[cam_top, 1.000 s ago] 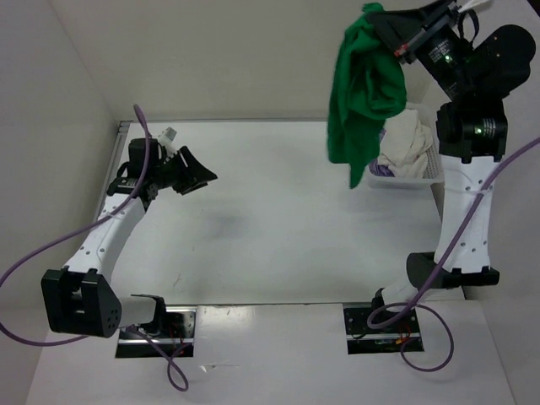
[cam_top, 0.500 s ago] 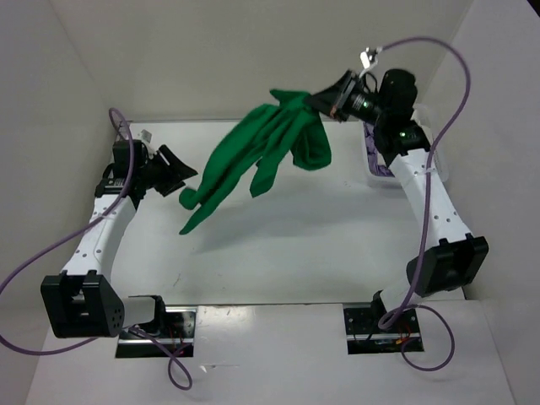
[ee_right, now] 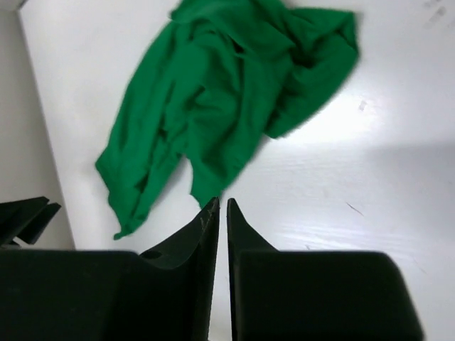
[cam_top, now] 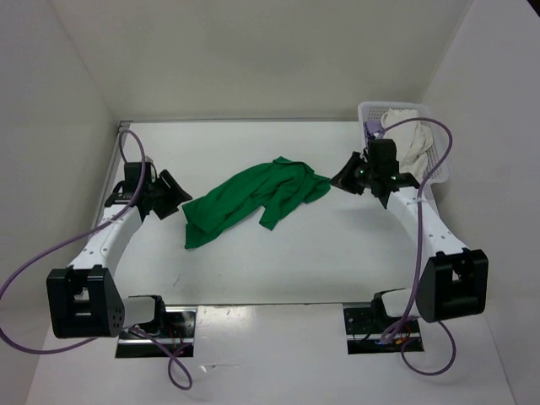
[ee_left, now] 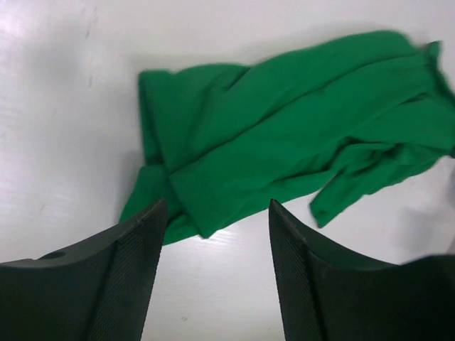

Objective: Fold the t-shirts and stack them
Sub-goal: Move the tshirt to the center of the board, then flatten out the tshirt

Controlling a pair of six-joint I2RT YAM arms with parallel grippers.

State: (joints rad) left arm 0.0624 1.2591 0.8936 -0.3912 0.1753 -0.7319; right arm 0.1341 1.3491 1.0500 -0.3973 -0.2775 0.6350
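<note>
**Shirt on the table, nothing folded**

Green t-shirt [cam_top: 253, 198] lies crumpled mid-table [cam_top: 337, 253]. The left gripper [ee_left: 217, 209] gapes empty beside it, and the right gripper [ee_right: 220, 207] is barely parted, holding nothing. White t-shirt [cam_top: 411, 139] and lavender t-shirt [cam_top: 372, 129] sit in the basket [cam_top: 390, 105] — all folding and stacking remains.

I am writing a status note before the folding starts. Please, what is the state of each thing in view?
green t-shirt: crumpled on the table, unfolded, not held.
white t-shirt: bunched in the basket.
lavender t-shirt: in the basket, mostly hidden.
left pincer: open, empty.
right pincer: open only a slit, empty.
</note>
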